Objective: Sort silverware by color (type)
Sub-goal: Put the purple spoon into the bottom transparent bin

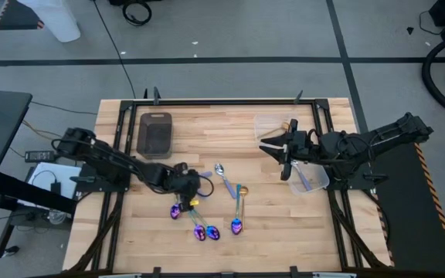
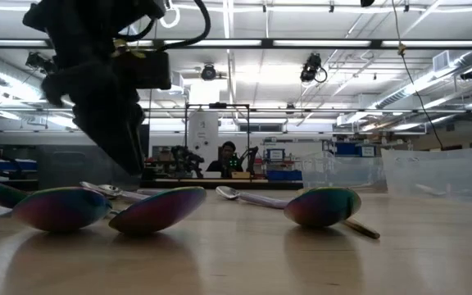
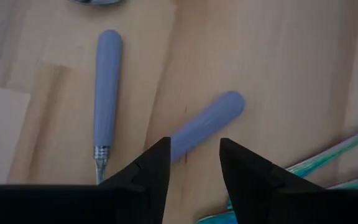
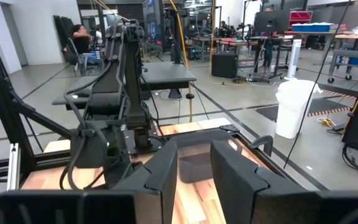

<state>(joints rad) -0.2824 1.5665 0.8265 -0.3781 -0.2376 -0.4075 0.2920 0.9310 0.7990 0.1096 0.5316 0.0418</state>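
Several iridescent purple-blue spoons lie flat on the wooden table near its front, their bowls close in the low view. A silver spoon and a gold one lie beside them. My left gripper points steeply down over the group, open. In its wrist view its fingers stand on either side of a lavender-blue handle without touching it. A second such handle lies beside it. My right gripper hangs level above the table's right part, open with nothing between its fingers.
A dark grey tray sits at the back left of the table. Clear plastic containers stand at the right, under and beside my right arm. Teal handles lie close to my left gripper.
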